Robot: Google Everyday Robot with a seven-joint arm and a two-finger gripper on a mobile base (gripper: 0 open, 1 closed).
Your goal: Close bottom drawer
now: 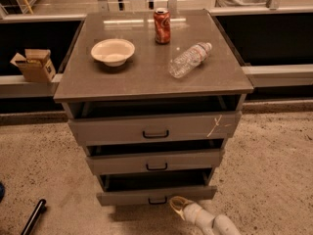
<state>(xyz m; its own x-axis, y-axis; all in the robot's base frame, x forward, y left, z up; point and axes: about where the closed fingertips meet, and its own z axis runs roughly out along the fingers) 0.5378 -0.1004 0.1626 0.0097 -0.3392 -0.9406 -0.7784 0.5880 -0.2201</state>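
Note:
The bottom drawer (pixel 132 196) is the lowest and narrowest of three grey drawers in the cabinet. It is pulled out, with a dark gap above its plain front and a small black loop handle (pixel 157 200). My gripper (pixel 177 205) is at the bottom of the view, just right of the handle, at the drawer front's lower edge. Its white arm (pixel 215 222) runs off to the lower right.
The mid drawer (pixel 155 161) and the top drawer (pixel 154 128) with a white scratch are also open. On the cabinet top (pixel 142 75) stand a bowl (pixel 113 51), a red can (pixel 162 25) and a lying plastic bottle (pixel 190 59). A cardboard box (pixel 35 65) sits left. A black rod (pixel 33 216) lies on the floor.

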